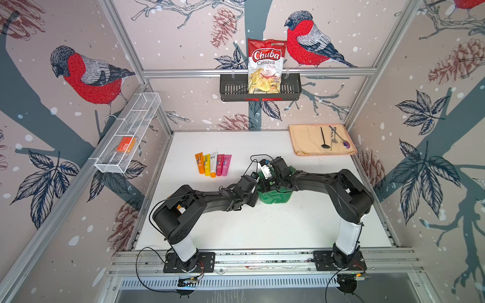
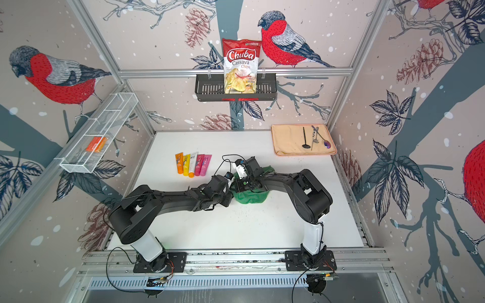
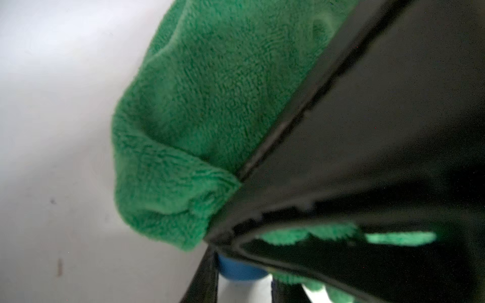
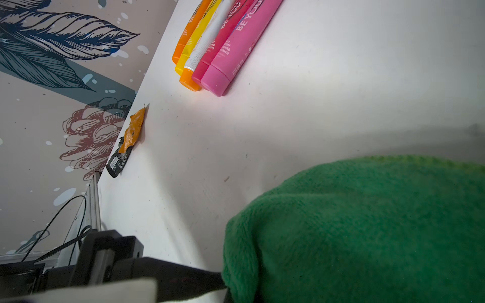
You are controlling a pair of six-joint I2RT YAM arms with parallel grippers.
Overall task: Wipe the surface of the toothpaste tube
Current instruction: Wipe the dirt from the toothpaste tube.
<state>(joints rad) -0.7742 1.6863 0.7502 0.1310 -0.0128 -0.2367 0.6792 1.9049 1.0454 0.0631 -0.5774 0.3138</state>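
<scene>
The white matte counter fills the floor of the booth. Across it reach the two black, hard-shelled arms on glossy white base links, the left arm and the right arm, meeting near the middle. In the back right corner lies a folded beige towel, soft and flat, carrying a thin black spoon and other slim cutlery. A long white wire-mesh basket hangs on the left wall, and a black slotted basket on the back rail holds a crinkly red-and-white Chuba Cassava Chips bag. Under the hands sits a green microfibre cloth, fluffy and looped, part slumped on the counter and part bunched up between the arms. The right hand is clenched in that cloth, which bulges close against its wrist camera. The left hand presses in beside it from the other side, grasping the toothpaste tube. To the left, well apart, five smooth plastic tubes lie side by side, touching: orange, yellow, white, crimson and pink. The toothpaste tube shows only in the left wrist view, as a smooth rounded blue cap with a sliver of white beside it. It is tucked under the cloth between the black fingers, mid-counter, and the rest is hidden.
</scene>
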